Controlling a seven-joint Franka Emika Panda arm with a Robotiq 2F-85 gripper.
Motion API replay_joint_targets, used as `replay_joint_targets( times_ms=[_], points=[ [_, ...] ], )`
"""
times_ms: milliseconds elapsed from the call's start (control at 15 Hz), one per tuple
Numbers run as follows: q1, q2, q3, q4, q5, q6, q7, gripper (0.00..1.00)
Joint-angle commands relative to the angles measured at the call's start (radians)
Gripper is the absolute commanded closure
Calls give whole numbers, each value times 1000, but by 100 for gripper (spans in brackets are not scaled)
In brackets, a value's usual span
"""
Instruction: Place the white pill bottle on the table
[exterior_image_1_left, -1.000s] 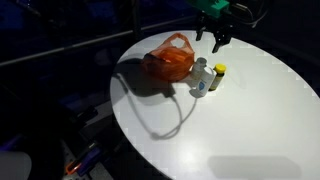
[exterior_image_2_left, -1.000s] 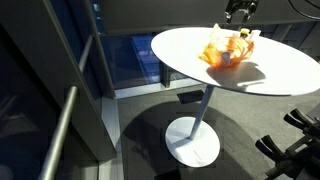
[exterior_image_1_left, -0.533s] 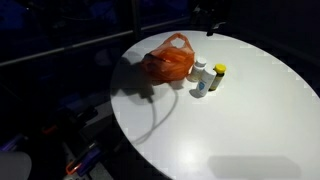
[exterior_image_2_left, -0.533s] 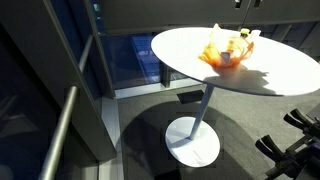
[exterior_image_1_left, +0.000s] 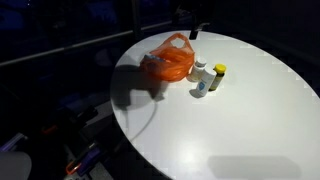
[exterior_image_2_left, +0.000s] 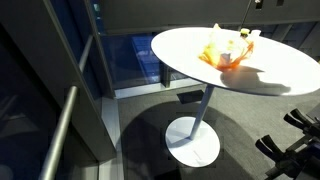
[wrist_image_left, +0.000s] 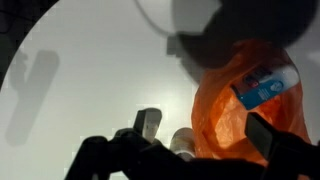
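The table (exterior_image_1_left: 240, 120) is occupied toward its far edge by the orange bag (exterior_image_1_left: 170, 60). The gripper (wrist_image_left: 182, 145) is held above, jaws spread wide on nothing. The white pill bottle (exterior_image_1_left: 201, 80) is stood upright between the bag and the yellow-capped bottle (exterior_image_1_left: 218, 76).

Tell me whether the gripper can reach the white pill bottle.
Probably yes: nothing covers the white pill bottle from above, though the orange bag and yellow-capped bottle close beside it may crowd the jaws.
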Motion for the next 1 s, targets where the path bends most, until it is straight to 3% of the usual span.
replay_joint_targets(
  times_ms=[0, 467, 800, 933],
  points=[
    [8, -151, 1, -177, -44, -8, -22, 0],
    [2, -373, 9, -417, -74, 33, -45, 0],
    [-10, -501, 4, -514, -72, 22, -78, 0],
    [-9, -447, 10, -472, -51, 13, -55, 0]
  ],
)
